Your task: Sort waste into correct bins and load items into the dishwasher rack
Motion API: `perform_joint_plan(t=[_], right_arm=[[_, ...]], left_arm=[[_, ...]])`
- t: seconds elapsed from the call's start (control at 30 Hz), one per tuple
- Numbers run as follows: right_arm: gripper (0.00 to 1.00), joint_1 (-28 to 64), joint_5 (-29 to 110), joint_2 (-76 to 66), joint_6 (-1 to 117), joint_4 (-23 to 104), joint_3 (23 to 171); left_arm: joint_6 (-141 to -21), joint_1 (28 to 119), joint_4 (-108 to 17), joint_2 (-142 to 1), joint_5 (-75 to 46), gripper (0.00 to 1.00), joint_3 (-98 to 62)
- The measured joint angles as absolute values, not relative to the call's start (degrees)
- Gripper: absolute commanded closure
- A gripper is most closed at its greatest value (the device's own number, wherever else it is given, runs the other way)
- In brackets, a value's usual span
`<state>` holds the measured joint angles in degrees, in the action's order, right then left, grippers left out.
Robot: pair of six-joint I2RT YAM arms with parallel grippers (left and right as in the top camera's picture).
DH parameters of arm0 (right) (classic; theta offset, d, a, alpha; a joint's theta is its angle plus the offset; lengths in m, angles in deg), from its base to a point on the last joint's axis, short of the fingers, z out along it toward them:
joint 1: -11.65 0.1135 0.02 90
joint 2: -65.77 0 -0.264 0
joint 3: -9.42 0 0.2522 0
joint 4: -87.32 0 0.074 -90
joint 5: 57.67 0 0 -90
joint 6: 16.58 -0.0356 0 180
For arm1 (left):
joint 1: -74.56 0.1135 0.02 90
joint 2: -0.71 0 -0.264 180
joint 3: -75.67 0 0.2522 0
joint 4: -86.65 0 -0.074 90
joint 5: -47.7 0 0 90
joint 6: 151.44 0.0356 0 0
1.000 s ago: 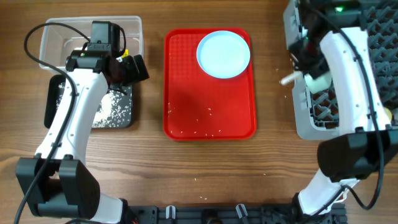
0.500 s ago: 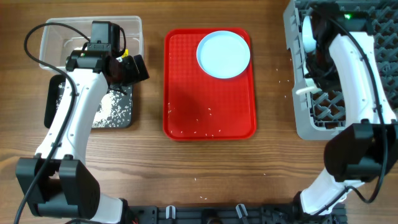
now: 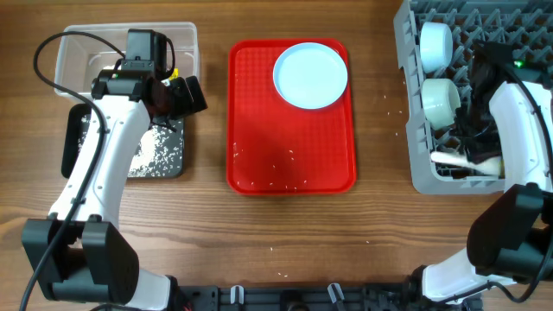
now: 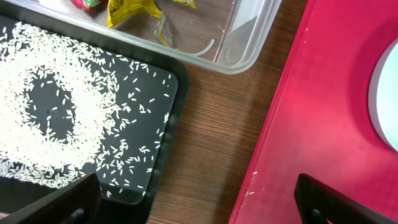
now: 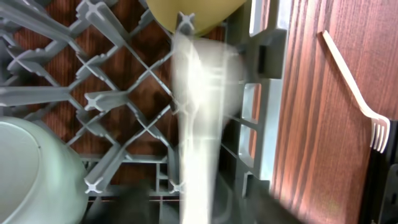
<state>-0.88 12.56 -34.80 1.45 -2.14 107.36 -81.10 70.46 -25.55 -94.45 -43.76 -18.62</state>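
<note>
My right gripper (image 3: 473, 149) hangs over the front of the grey dishwasher rack (image 3: 413, 130), jaws open. A white spoon (image 5: 198, 124) shows blurred between its fingers, apart from both. It shows as a white spoon (image 3: 465, 161) near the rack's front wall in the overhead view. A yellow cup (image 5: 193, 12) and a pale bowl (image 5: 31, 168) sit in the rack. A white fork (image 5: 351, 87) lies on the table outside it. The pale blue plate (image 3: 310, 75) rests on the red tray (image 3: 291, 147). My left gripper (image 4: 199, 202) is open over bare wood.
The black bin (image 3: 130, 151) holds a spread of rice; the clear bin (image 3: 186, 43) behind it holds red and yellow wrappers (image 4: 134, 9). Stray grains lie on the tray and table. A white cup (image 3: 435, 43) lies at the rack's back left.
My right arm has carried the spoon from the rack's left edge to its front part, and its jaws have opened off the spoon. The left arm has not moved.
</note>
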Motion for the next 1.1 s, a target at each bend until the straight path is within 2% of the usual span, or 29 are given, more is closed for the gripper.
perform_joint_plan(t=[0.3,0.4,0.47,0.53,0.63,0.73,0.87,1.03,1.1], right_arm=[[0.00,-0.9,13.2,-34.8,6.3,-1.7,107.7],[0.00,-0.4,15.5,-34.8,14.2,-1.0,111.1],[0.00,1.2,20.0,-34.8,24.0,2.6,114.9],[0.00,5.0,30.9,-34.7,38.0,11.0,117.7],[0.00,13.1,43.2,-34.6,48.5,20.4,118.5],[0.00,22.2,43.4,-34.6,49.7,26.1,118.5],[0.00,28.7,38.7,-37.3,49.0,26.7,118.7],[0.00,29.6,36.0,-47.8,45.0,24.2,118.9],[0.03,29.6,35.4,-51.0,42.6,24.3,118.9]], left_arm=[[-81.1,70.5,-25.6,-94.4,-43.8,0.00,-18.6],[-81.1,70.5,-25.6,-94.4,-43.8,0.00,-18.6],[-81.1,70.5,-25.6,-94.4,-43.8,0.00,-18.6],[-81.1,70.5,-25.6,-94.4,-43.8,0.00,-18.6],[-81.1,70.5,-25.6,-94.4,-43.8,0.00,-18.6],[-81.1,70.5,-25.5,-94.4,-43.8,0.00,-18.6],[-81.1,70.5,-25.6,-94.4,-43.8,0.00,-18.6],[-81.1,70.5,-25.6,-94.4,-43.8,0.00,-18.6],[-81.1,70.5,-25.6,-94.4,-43.8,0.00,-18.6]])
